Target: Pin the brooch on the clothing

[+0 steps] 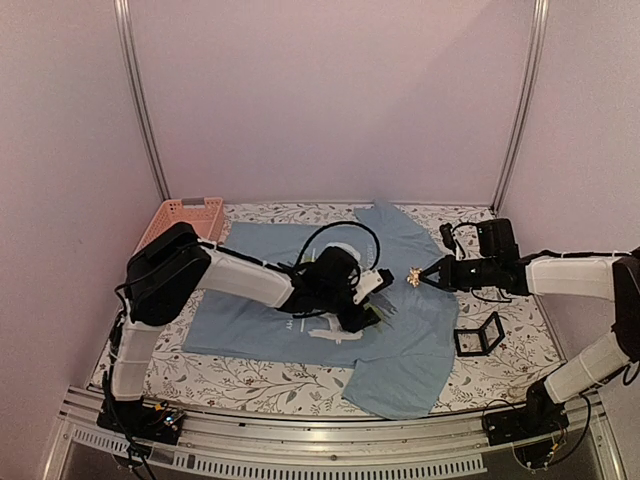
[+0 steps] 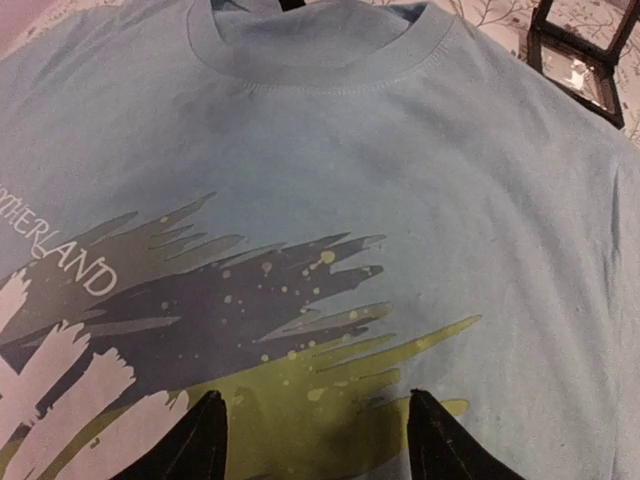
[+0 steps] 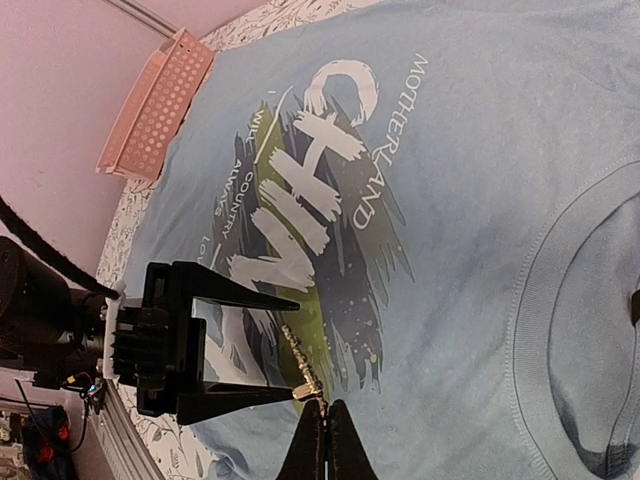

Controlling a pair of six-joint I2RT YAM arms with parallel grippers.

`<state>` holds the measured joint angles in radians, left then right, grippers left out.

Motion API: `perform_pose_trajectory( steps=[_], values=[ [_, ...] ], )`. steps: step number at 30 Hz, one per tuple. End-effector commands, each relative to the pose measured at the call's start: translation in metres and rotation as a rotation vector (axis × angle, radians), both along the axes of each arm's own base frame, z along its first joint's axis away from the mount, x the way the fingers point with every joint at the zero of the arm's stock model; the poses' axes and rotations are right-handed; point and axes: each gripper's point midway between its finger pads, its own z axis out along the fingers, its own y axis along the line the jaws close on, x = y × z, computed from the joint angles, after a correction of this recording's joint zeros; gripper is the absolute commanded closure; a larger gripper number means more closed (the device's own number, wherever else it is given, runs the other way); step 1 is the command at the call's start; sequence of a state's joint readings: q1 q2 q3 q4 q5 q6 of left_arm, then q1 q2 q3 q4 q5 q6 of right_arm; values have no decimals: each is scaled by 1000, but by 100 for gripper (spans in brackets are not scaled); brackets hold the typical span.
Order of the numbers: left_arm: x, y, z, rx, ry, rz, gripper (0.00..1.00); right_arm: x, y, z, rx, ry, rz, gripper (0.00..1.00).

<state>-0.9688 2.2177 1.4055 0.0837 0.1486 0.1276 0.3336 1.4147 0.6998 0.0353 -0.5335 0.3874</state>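
Note:
The clothing (image 1: 255, 250), a light blue T-shirt with a white, grey and yellow-green chest print, lies flat on the table. My right gripper (image 1: 428, 275) is shut on the brooch (image 1: 412, 276), a tiny pale-gold glittery cluster held just above the shirt's chest. In the right wrist view the brooch (image 3: 301, 362) sticks out from the shut gripper (image 3: 326, 405), edge-on, between the tips of the open left gripper (image 3: 296, 348). The left gripper (image 2: 314, 395) hovers over the yellow-green streaks of the clothing (image 2: 450, 180) with nothing between its fingers (image 2: 205, 440).
A small black open-frame box (image 1: 478, 335) stands on the table just right of the shirt, also seen past the collar (image 2: 580, 50). A pink plastic basket (image 1: 185, 220) sits at the back left corner (image 3: 155, 105). The floral cloth (image 1: 250, 375) covers the table.

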Motion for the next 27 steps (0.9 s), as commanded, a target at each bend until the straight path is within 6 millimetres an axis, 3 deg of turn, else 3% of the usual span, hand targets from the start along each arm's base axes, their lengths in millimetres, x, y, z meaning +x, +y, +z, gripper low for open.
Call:
perform_pose_trajectory(
  steps=[1,5,12,14,16,19,27],
  values=[
    [-9,-21,0,12,-57,-63,37,2,8,-5,55,-20,31,100],
    [-14,-32,-3,16,-77,-109,37,3,14,-18,73,22,55,100],
    [-5,-26,-29,47,-41,-77,49,-4,15,-33,91,63,61,100],
    [-9,-24,-37,57,-21,-80,59,-6,16,-36,94,71,63,100],
    [-11,-24,-40,67,-18,-77,78,-8,15,-40,94,81,64,100],
    [-11,-27,-31,50,-23,-71,100,-11,17,-43,107,89,72,100],
    [-19,-37,20,-61,-18,-111,100,-16,20,-51,151,129,75,100]
  ],
)
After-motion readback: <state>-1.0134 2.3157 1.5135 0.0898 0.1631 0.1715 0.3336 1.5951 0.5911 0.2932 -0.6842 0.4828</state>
